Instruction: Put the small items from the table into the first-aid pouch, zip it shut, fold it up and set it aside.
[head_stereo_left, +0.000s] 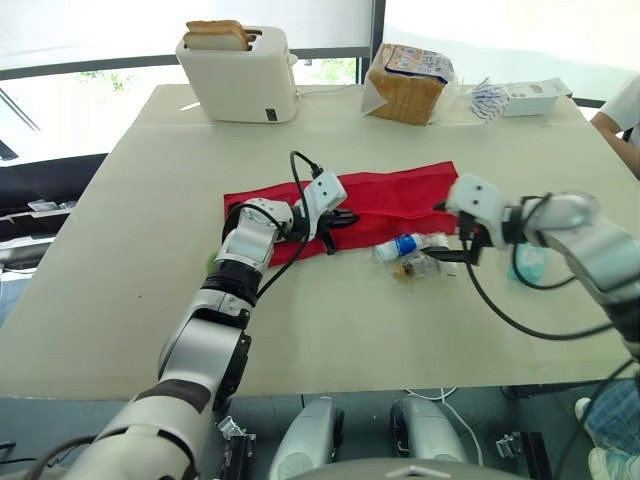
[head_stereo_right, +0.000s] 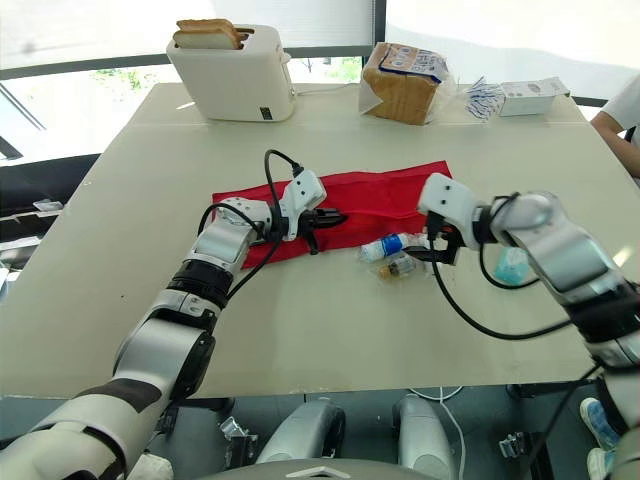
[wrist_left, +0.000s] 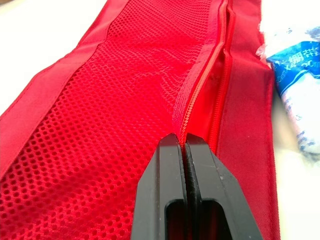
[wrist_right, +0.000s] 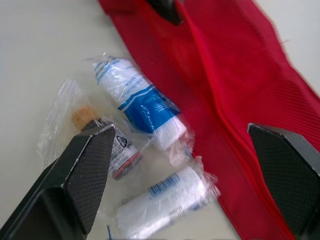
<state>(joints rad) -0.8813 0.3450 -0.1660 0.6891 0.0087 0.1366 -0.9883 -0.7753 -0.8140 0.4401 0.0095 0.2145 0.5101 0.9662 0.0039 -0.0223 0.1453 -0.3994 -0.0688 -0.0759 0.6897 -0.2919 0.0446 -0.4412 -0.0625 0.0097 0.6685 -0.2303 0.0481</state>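
Red mesh pouch (wrist_left: 100, 125), zipper (wrist_left: 200, 90) pinched by left fingers (wrist_left: 167, 167), plastic-wrapped bandage rolls (wrist_right: 145, 107) beside

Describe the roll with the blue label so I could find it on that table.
On the pale table, look for the long red pouch spread across the middle. Off its near edge, in front of the right pincer, lies a heap of wrapped things. The roll is the white one banded with blue print, unlike the plainer white roll and the brown-capped bottle beside it.

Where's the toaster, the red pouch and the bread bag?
toaster (head_stereo_left: 245, 85), left eye view, white front side.
red pouch (head_stereo_left: 400, 195), left eye view, bare right half.
bread bag (head_stereo_left: 405, 90), left eye view, loaf's front side.
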